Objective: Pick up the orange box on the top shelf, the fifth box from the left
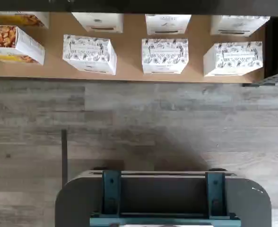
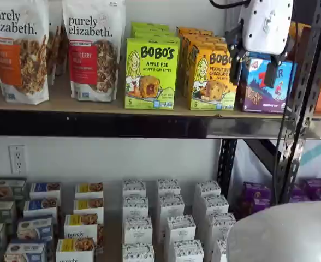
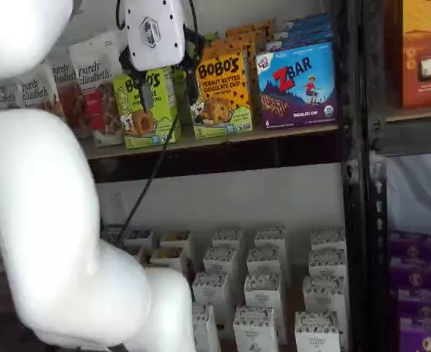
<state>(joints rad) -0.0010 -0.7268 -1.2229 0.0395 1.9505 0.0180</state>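
Note:
The orange box [image 2: 212, 76] stands upright on the top shelf [image 2: 95, 103], printed BOBO'S Peanut Butter Chocolate Chip, with more of the same behind it. It shows in both shelf views [image 3: 223, 95]. My gripper [image 2: 253, 73] hangs from the view's top edge in front of the shelf, a little left of the orange box and apart from it. Its two black fingers show a gap between them and hold nothing. Its white body [image 3: 155, 33] also shows in a shelf view. The wrist view shows neither the orange box nor the fingers.
A lime-green Apple Pie carton [image 2: 151, 73] stands left of the orange box and a blue ZBar box [image 2: 261, 90] right of it. Granola bags [image 2: 18, 49] stand far left. Small white boxes [image 2: 168, 218] fill the lower level. A steel upright [image 2: 302, 98] stands right. The white arm [image 3: 47, 220] fills the left foreground.

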